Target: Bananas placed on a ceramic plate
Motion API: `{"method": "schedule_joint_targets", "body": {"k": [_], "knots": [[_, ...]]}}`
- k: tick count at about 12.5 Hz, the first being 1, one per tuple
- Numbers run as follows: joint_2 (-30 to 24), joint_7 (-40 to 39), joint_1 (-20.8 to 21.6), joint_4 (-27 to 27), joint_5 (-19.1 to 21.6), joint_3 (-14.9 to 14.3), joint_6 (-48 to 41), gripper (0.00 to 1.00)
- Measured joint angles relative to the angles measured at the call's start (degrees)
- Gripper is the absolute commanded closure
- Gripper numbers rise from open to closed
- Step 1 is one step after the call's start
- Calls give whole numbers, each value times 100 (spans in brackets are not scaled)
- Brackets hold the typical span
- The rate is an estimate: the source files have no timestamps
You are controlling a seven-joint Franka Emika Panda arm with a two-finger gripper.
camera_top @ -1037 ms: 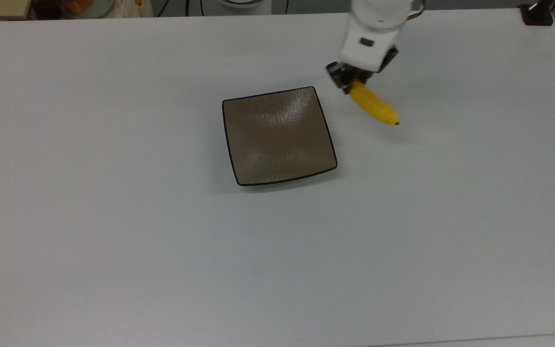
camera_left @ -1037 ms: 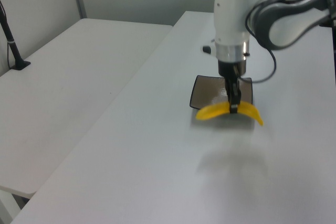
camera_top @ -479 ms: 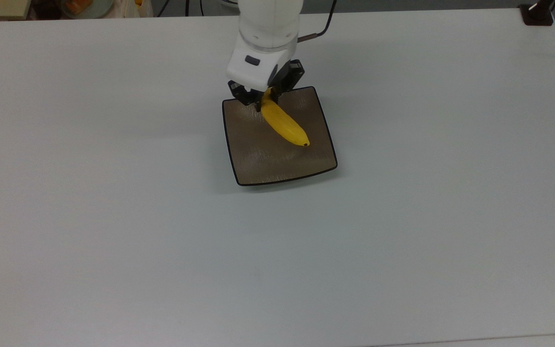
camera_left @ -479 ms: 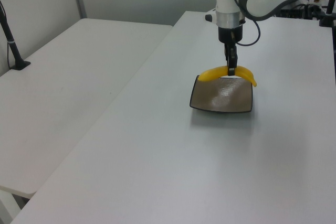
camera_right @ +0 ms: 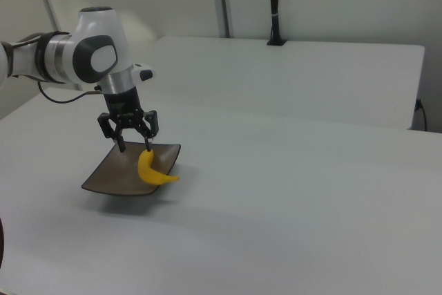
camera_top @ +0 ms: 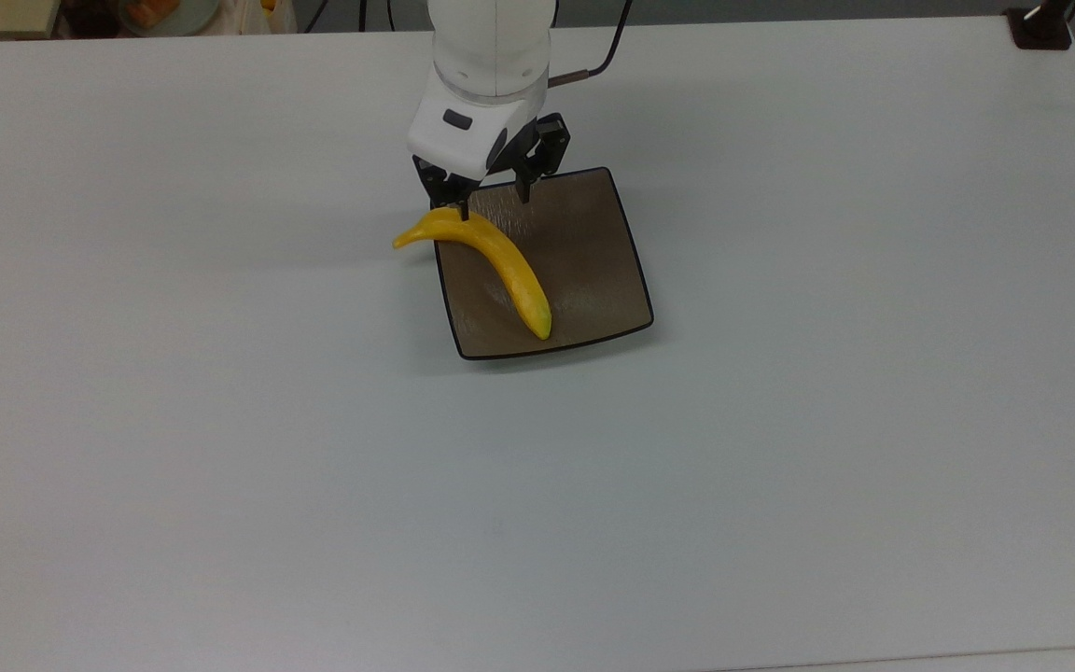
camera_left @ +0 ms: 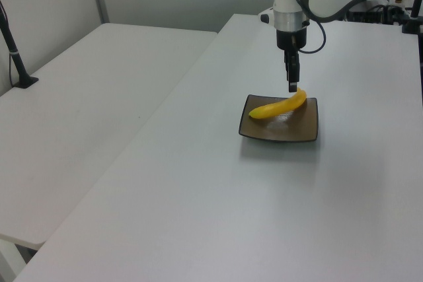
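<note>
The yellow banana [camera_top: 503, 263] lies flat on the square brown ceramic plate [camera_top: 595, 252], running from the plate's near edge to its far left corner in the top view. Its stem end pokes out past the plate's rim on the top view's left. My gripper [camera_top: 493, 203] hangs open just above that stem end, holding nothing. In the left view the banana [camera_left: 281, 105] rests across the plate [camera_left: 291, 131] below the gripper [camera_left: 291, 86]. In the right view the fingers of the gripper [camera_right: 135, 147] stand apart over the banana [camera_right: 148, 168] and plate [camera_right: 110, 175].
The plate sits near the middle of a wide white table [camera_top: 780, 448]. A black clamp [camera_top: 1041, 28] is at the far right corner in the top view. A second white table [camera_left: 86, 97] adjoins on the left view's left, with a black post [camera_left: 14, 51].
My gripper carried the banana from the top view's right over to the plate, then opened. The banana dropped onto the plate and swung round, its stem end now over the rim.
</note>
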Motion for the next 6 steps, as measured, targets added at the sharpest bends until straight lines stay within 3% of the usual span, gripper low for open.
{"method": "schedule_joint_targets", "body": {"k": [3,6], "knots": [[-28,370,-107,25,2,-4,0,0],[-201,670,-382,375,116,-5,-186,0]]}}
